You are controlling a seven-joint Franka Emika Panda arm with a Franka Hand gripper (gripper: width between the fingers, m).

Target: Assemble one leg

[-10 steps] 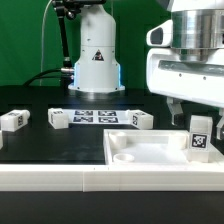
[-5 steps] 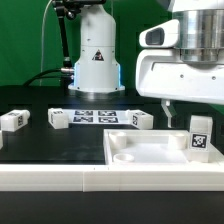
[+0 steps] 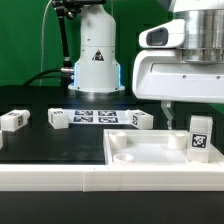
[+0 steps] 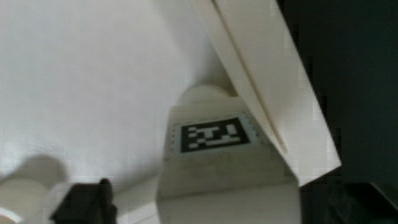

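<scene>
The leg (image 3: pixel 199 137) (image 4: pixel 215 150) was white with a black-and-white square tag. The panel (image 3: pixel 150 150) was plain white, the table (image 3: pixel 40 145) black, the backdrop (image 3: pixel 25 40) green. Three loose posts (image 3: pixel 12 120) were white, each tagged black-and-white.

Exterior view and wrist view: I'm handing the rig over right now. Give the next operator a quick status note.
Gripper: above the white panel, holding nothing; open, whether it is moving is unclear.
One leg stands upright on the panel at the exterior view's right.
Three more legs lie loose on the black table, near the marker board.
Done: one leg set in place; whether it is fully seated cannot be told.
Left: verify seating.
</scene>
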